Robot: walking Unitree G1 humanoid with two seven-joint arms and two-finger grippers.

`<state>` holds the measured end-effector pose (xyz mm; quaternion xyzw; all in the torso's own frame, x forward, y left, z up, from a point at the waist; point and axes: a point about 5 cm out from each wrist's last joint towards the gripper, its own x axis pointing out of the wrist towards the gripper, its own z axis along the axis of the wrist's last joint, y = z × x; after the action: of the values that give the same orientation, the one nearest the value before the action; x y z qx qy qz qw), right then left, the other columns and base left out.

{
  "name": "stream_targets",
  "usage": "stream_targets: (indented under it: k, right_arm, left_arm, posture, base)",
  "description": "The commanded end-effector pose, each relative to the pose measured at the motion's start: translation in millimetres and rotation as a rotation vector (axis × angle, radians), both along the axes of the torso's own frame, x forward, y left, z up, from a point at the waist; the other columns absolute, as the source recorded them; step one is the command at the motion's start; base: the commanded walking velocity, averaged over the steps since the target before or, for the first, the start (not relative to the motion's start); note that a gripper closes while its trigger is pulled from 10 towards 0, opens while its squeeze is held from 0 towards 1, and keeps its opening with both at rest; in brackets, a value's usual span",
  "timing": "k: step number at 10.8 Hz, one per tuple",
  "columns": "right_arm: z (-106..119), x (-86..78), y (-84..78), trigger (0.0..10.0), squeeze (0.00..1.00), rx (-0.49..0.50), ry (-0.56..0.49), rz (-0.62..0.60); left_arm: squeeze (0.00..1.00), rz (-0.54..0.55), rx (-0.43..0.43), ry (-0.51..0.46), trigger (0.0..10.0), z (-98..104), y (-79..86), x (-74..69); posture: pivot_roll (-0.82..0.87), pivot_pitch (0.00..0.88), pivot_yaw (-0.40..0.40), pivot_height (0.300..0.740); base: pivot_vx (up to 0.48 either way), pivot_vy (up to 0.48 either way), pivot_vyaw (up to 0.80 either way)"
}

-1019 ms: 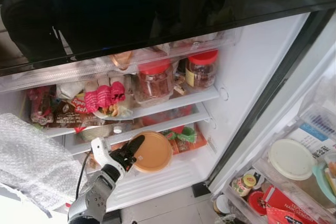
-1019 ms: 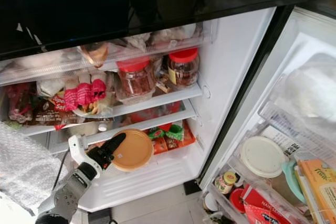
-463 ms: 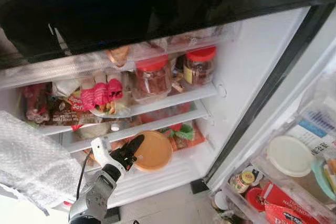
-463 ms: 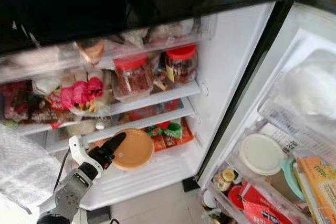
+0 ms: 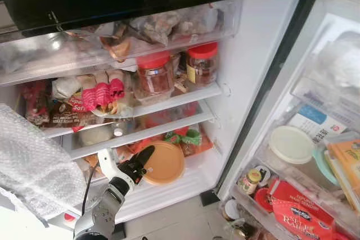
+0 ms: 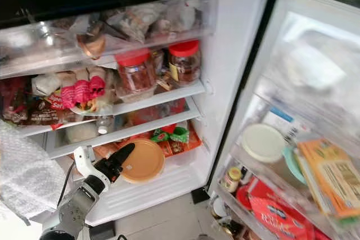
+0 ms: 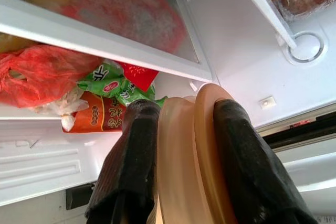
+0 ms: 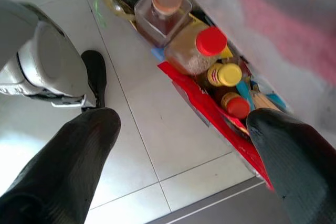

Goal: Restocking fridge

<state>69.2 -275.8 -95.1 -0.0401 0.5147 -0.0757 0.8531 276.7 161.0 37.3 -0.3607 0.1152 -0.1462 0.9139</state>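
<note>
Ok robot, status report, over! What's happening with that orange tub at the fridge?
Left gripper shut on orange lidded tub, held at the bottom fridge shelf. Right gripper open, idle above the floor. Green snack packets sit just behind the tub.

fridge shelf [image 5: 169,100], two red-lidded jars [image 5: 154,74]

My right hand [image 8: 184,166] hangs with its two black fingers [image 8: 68,166] spread wide, one at lower left and one at lower right of the frame. Between them I see pale floor tiles [image 8: 152,129]. At upper right sits a door bin with a red-capped jar [image 8: 202,51], a yellow-capped bottle [image 8: 224,74] and a brown-lidded jar [image 8: 160,9]. At left is the robot's foot [image 8: 44,66].
</note>
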Motion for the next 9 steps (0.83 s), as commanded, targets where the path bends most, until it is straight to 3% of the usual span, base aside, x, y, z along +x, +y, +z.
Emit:
stream_targets:
  k: [1,2,6,9]
  right_arm:
    - [-1,-4.2,0.0,10.0,0.00,-0.002,0.014,0.002]
    - [-1,-4.5,0.0,10.0,0.00,-0.002,0.016,0.001]
    - [0,-3.2,-0.3,10.0,0.00,0.003,0.013,0.017]
    - [0,-1.7,-1.0,10.0,0.00,0.006,0.004,0.017]
  left_arm:
    - [0.00,0.020,-0.004,-0.010,10.0,2,3.2,0.8]
    - [0.00,0.019,-0.006,-0.010,10.0,2,2.4,1.4]
    - [0.00,0.111,0.039,0.002,10.0,2,6.9,5.5]
    - [0.00,0.156,-0.007,-0.014,10.0,8,7.4,10.8]
  posture:
    - [-0.25,0.087,0.009,0.682]
    - [-0.25,0.086,0.009,0.682]
    - [-0.25,0.097,0.000,0.616]
    - [-0.25,0.114,-0.007,0.616]
  base:
    - [0.000,0.000,0.00]
    - [0.000,0.000,0.00]
    - [0.000,0.000,0.00]
    - [0.000,0.000,0.00]
